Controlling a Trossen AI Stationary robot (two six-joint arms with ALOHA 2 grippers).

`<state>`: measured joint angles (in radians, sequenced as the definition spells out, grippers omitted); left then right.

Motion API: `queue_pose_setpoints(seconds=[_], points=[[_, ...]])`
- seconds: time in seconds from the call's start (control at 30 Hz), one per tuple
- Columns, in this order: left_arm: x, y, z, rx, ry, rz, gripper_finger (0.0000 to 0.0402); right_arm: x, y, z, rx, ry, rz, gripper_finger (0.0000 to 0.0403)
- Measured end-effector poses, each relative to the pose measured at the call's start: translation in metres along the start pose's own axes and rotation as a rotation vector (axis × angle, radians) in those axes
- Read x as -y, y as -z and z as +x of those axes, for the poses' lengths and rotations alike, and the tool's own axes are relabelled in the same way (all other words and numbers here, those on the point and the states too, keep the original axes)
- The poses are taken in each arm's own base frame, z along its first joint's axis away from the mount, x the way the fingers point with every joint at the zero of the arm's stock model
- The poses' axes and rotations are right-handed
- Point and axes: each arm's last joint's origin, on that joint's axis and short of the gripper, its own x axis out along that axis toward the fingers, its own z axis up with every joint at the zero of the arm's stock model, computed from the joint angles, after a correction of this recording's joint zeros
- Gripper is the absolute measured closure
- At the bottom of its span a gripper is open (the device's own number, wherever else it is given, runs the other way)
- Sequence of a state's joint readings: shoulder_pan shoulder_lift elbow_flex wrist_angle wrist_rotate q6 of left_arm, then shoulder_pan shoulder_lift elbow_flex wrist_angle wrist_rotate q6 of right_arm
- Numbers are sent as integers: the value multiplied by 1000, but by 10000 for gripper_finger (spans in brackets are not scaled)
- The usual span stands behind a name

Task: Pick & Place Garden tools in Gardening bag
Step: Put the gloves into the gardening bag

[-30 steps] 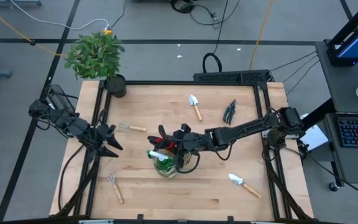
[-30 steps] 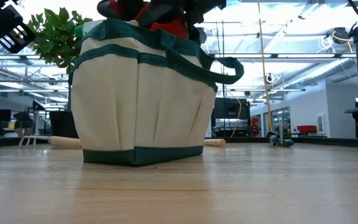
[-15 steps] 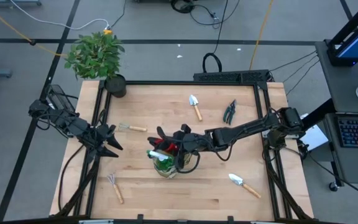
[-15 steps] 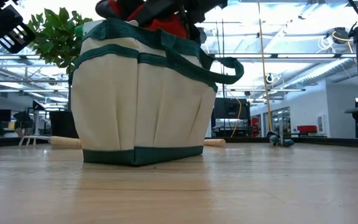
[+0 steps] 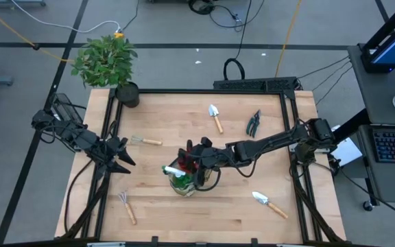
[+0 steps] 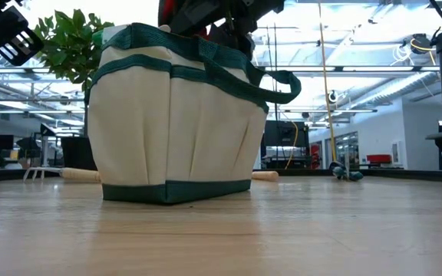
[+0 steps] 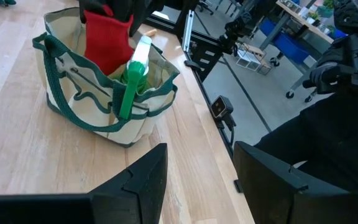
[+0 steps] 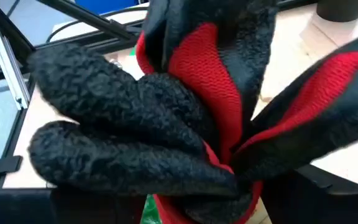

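Gloves [image 5: 189, 159], the red-and-black pair, are sitting upright in the gardening bag [image 6: 171, 123] next to the green spray bottle [image 7: 131, 84]. Right gripper [image 5: 199, 156] is hanging right over the bag's mouth, but the gloves are blocking its wrist view, and the jaws are opening. Trowels [image 5: 214, 116], shears [image 5: 254, 122] and rakes [image 5: 127, 206] are lying scattered around. Left gripper [image 5: 122, 158] is idling open near the left edge.
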<state>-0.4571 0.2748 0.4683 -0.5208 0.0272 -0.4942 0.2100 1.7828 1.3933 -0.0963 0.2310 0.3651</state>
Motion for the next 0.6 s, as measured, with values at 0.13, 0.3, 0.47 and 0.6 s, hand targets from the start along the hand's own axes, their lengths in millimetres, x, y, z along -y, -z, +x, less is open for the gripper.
queue_pose_setpoints(seconds=[0.13, 0.3, 0.47, 0.6], points=[[0, 0, 0, 0, 0, 0, 213, 0, 1, 0, -6, 2, -11, 145], [0, 0, 0, 0, 0, 0, 213, 2, 5, 0, -48, 18, -22, 139], [0, 0, 0, 1, 0, 0, 213, 4, 9, -2, -98, 37, -35, 128], [0, 0, 0, 0, 0, 1, 213, 5, 10, -4, -125, 31, -39, 115]])
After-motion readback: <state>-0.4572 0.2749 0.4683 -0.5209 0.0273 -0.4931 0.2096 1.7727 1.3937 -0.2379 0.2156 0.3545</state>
